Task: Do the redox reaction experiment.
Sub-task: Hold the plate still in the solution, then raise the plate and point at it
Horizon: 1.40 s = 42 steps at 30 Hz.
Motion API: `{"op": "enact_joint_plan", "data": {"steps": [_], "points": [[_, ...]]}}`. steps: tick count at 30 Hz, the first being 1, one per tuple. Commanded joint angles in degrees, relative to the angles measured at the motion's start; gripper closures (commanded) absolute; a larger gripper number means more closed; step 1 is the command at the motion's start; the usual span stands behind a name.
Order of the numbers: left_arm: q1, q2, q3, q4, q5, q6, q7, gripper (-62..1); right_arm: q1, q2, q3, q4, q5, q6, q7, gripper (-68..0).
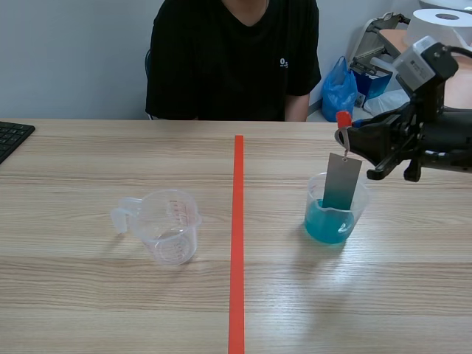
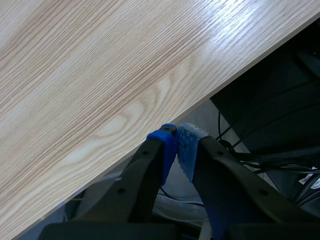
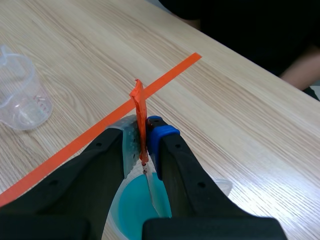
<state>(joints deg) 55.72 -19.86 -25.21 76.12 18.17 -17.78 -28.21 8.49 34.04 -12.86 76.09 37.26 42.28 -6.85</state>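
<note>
I count two cups, empty cup (image 1: 168, 225) 9 o'clock of blue cup (image 1: 335, 220), right gripper (image 3: 144, 137) pinching one strip (image 1: 341, 181), left gripper (image 2: 177, 142) clenched empty at table (image 2: 100, 75) edge

A person in a black T-shirt (image 1: 232, 59) sits across the wooden table (image 1: 110, 310). A black keyboard (image 1: 11, 138) lies at the table's far left edge. Behind the table's right end stand a blue plastic bag (image 1: 339, 88) and a white paper roll (image 1: 442, 26).

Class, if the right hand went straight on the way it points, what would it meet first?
Probably the table by the tape, though depth is unclear; the empty cup lies off to one side.
</note>
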Motion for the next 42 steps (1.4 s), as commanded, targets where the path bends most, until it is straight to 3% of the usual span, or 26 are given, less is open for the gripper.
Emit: {"op": "enact_joint_plan", "data": {"steps": [1, 10, 23, 29, 36, 42], "points": [[0.8, 0.0, -0.4, 0.8, -0.5, 0.1, -0.9, -4.2, 0.9, 2.5, 0.4, 2.9, 2.3, 0.4, 0.4, -1.3], [0.8, 0.0, -0.4, 0.8, -0.5, 0.1, -0.9, -4.2, 0.8, 9.0, 0.4, 9.6, 12.9, 0.4, -3.3, -1.3], [0.8, 0.0, -0.4, 0.8, -0.6, 0.1, -1.8, -4.2, 0.9, 18.9, 0.6, 16.6, 24.8, 0.4, -3.8, -1.3], [0.8, 0.0, -0.4, 0.8, -0.6, 0.1, -1.8, -4.2, 0.9, 21.0, 1.3, 17.4, 27.9, 0.4, -3.8, -1.3], [0.7, -0.1, -0.4, 0.8, -0.6, 0.1, -2.0, -4.2, 0.9, 21.0, 2.6, 17.4, 27.9, 0.4, -3.8, -1.3], [-2.2, -3.8, -0.4, 0.8, -2.5, -0.6, -2.8, -4.2, 0.9, 21.0, 2.6, 17.4, 27.9, 0.4, -3.8, -1.3]]}}
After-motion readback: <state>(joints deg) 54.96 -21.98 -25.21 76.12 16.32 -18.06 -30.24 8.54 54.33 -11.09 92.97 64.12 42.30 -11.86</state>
